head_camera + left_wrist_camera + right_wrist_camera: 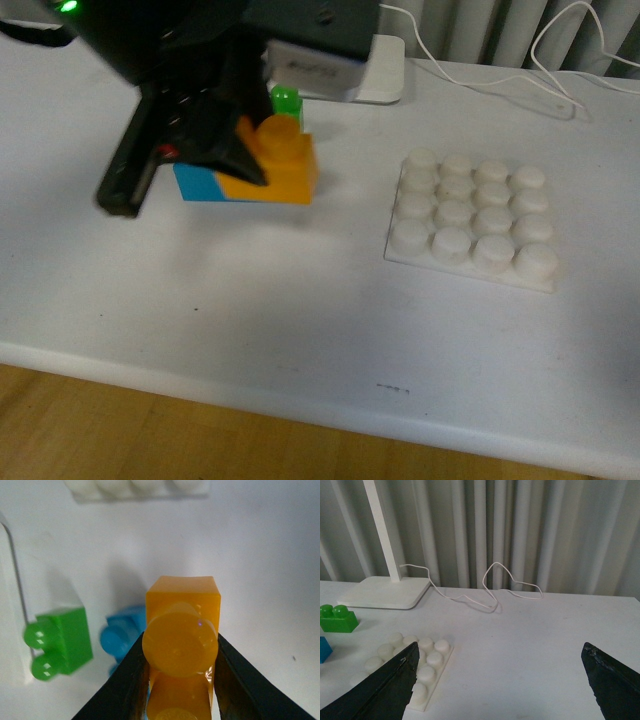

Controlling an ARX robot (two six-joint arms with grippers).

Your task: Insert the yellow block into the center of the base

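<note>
Inventory on the counter [300, 310]: 3 bricks, 1 base, 1 lamp foot and 1 white cable.

Item 1, the yellow block [285, 165], is held in the left gripper [240, 150]. The 2 black jaws are clamped against its opposite sides, at the height of the studs. The left wrist view shows 2 studs on this block [182, 630]. It sits at the left of the counter, well apart from the base [472, 215]. Whether its underside touches the counter cannot be told.

Item 2, the blue brick [198, 185], lies just beside the yellow block and is partly hidden by it and by the left arm.

Item 3, the green brick [286, 100], shows 2 studs and lies behind both, near the lamp foot [385, 65].

The base is 1 flat white plate, lying flat to the right. Its 16 round studs, in 4 rows of 4, are all exposed.

The right gripper [502, 690] is held level at the near side of the counter. Its 2 jaws are spread wide, with only bare counter between them.

The cable [490, 587] runs in loops from the lamp foot along the back of the counter.
</note>
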